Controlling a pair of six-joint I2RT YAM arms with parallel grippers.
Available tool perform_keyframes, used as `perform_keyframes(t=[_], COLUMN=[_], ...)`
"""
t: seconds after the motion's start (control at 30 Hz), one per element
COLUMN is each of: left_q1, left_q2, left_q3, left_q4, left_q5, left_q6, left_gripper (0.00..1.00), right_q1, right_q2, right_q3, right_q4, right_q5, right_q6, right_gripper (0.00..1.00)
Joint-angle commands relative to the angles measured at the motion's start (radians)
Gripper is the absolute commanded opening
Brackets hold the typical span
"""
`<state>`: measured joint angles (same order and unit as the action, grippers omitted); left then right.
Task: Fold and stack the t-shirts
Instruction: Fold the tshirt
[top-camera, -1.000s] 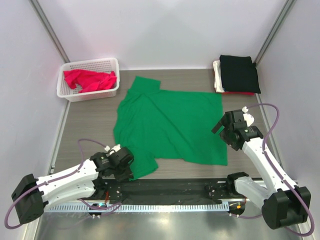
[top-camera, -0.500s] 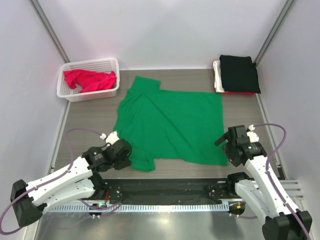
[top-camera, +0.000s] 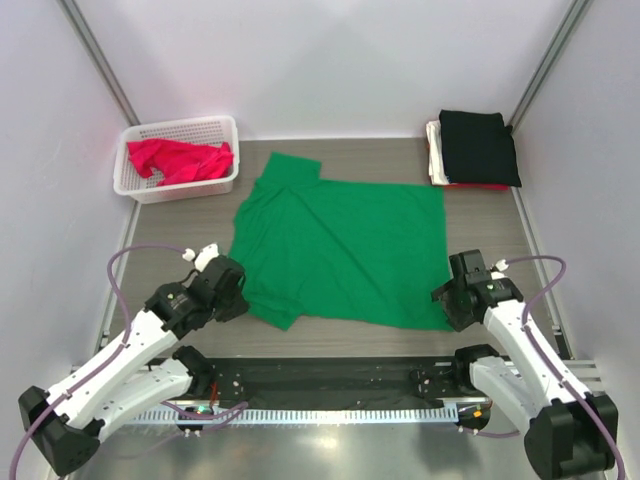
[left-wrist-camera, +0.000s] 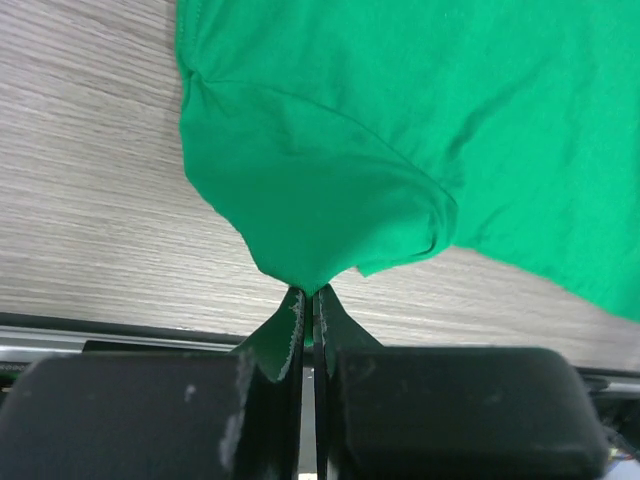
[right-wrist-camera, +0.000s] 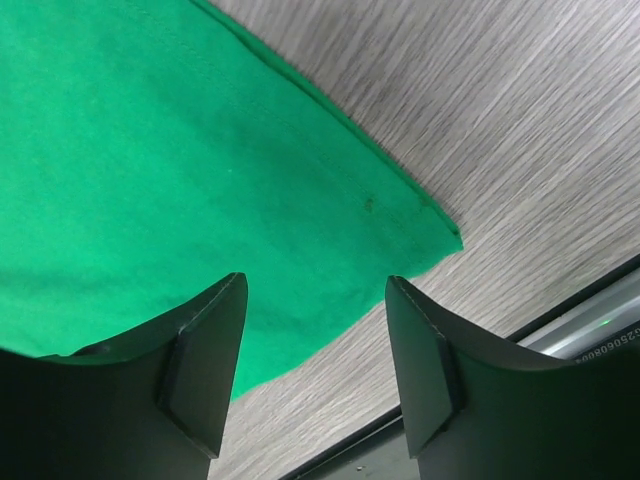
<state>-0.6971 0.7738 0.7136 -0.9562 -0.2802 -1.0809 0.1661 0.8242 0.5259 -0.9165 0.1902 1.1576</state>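
A bright green t-shirt lies spread flat in the middle of the table, with one sleeve pointing to the far left. My left gripper is at the shirt's near-left edge. In the left wrist view that gripper is shut on a bunched fold of the green cloth. My right gripper hovers over the near-right corner of the shirt. In the right wrist view it is open, its fingers astride the hem beside the shirt's corner, with nothing pinched.
A white lattice basket at the far left holds a crumpled red-pink t-shirt. A folded stack at the far right has a black t-shirt over a white one and a red one. A black rail runs along the near edge.
My left gripper has shut on the shirt's near-left part and lifted it. The right gripper has come down to the near-right corner, its jaws narrowing.
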Motion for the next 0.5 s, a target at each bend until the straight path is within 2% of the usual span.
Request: perform_keyframes(t=[0.0, 0.07, 0.23, 0.37, 0.47], left_q1=[0.014, 0.024, 0.067, 0.087, 0.096], left_q2=[-0.014, -0.013, -0.010, 0.010, 0.009], left_q3=[-0.012, -0.014, -0.036, -0.042, -0.036], left_q4=[0.036, 0.036, 0.080, 0.100, 0.103], left_q5=[0.024, 0.024, 0.064, 0.093, 0.102], left_q6=[0.052, 0.070, 0.104, 0.124, 0.136], left_gripper=[0.00, 0.00, 0.00, 0.00, 0.00], right_q1=[0.006, 0.007, 0.006, 0.001, -0.013], right_q2=[0.052, 0.061, 0.118, 0.325, 0.456], right_q3=[-0.013, -0.018, -0.069, -0.018, 0.080], right_q4=[0.037, 0.039, 0.155, 0.273, 0.367], right_q5=[0.008, 0.009, 0.006, 0.049, 0.049], right_q6=[0.060, 0.085, 0.087, 0.021, -0.071], right_gripper=[0.61, 0.52, 0.50, 0.47, 0.46])
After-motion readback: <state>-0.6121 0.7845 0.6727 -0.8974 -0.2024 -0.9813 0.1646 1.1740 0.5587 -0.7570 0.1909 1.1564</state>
